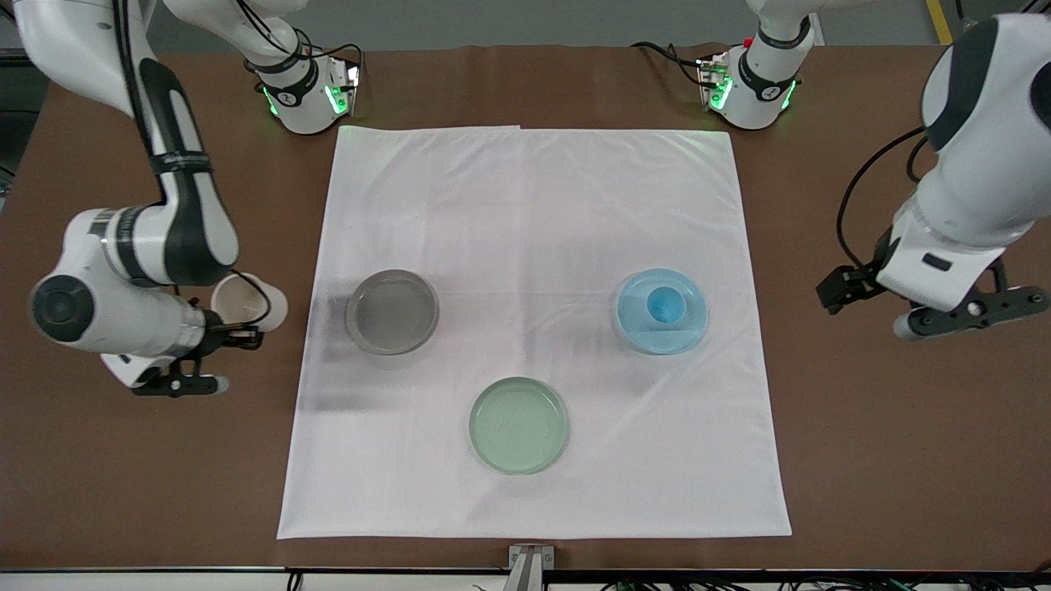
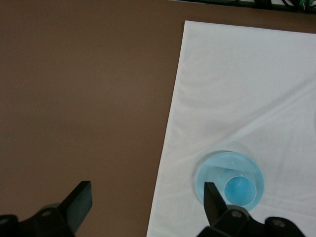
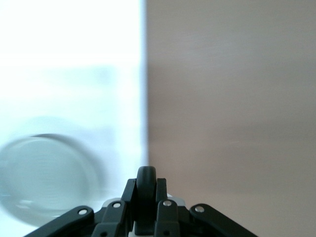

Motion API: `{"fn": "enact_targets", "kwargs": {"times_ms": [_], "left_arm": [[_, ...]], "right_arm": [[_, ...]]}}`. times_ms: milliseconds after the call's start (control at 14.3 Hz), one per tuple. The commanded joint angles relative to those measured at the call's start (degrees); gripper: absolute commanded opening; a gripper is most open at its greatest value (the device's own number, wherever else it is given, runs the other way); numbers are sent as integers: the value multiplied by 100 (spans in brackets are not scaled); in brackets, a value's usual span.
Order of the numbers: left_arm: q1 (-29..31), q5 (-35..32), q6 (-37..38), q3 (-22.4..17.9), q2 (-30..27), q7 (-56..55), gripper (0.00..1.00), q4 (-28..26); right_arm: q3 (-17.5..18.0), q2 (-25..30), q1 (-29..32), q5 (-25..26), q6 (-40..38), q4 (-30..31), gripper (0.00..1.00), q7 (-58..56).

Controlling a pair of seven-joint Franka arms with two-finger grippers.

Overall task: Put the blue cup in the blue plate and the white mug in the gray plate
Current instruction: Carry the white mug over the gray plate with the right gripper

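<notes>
Blue cup (image 1: 666, 305) in blue plate (image 1: 688, 332), toward left arm's end of cloth (image 1: 534, 205). Gray plate (image 1: 392, 312) toward right arm's end. Third plate (image 1: 518, 425) between them, nearer front camera.

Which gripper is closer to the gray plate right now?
Right. The right gripper, holding the white mug, is beside the gray plate; the left gripper is off the cloth.

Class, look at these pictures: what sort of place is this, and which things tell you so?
Probably a robotics lab bench: two arms bolted to a brown table, a white cloth with three plates as a staged layout, and cabling along the table edge.
</notes>
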State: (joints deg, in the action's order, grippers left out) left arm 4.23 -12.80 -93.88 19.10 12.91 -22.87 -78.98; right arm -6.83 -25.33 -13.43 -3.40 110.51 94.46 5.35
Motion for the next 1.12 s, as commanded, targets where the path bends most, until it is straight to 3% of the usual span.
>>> {"fn": "enact_targets", "kwargs": {"times_ms": [0,140,419,1047], "left_arm": [[-369,540,308,-834,-639,860,100,-257],[-511,822,466,-1259,-1052,1641,100,-608],[-467,1184,467,-1383,-1721,1742,100,-1400],[-458,1201,485,-1339,-1827,1733,100,-1533]], "right_arm": [[-64,10,-798,-238,197,178,2,859],[-73,-130,-1151,-433,566,222,2,1265],[-64,-420,-1337,-460,1489,572,2,1284],[-73,-719,-1487,-697,1833,749,3,1284]]}}
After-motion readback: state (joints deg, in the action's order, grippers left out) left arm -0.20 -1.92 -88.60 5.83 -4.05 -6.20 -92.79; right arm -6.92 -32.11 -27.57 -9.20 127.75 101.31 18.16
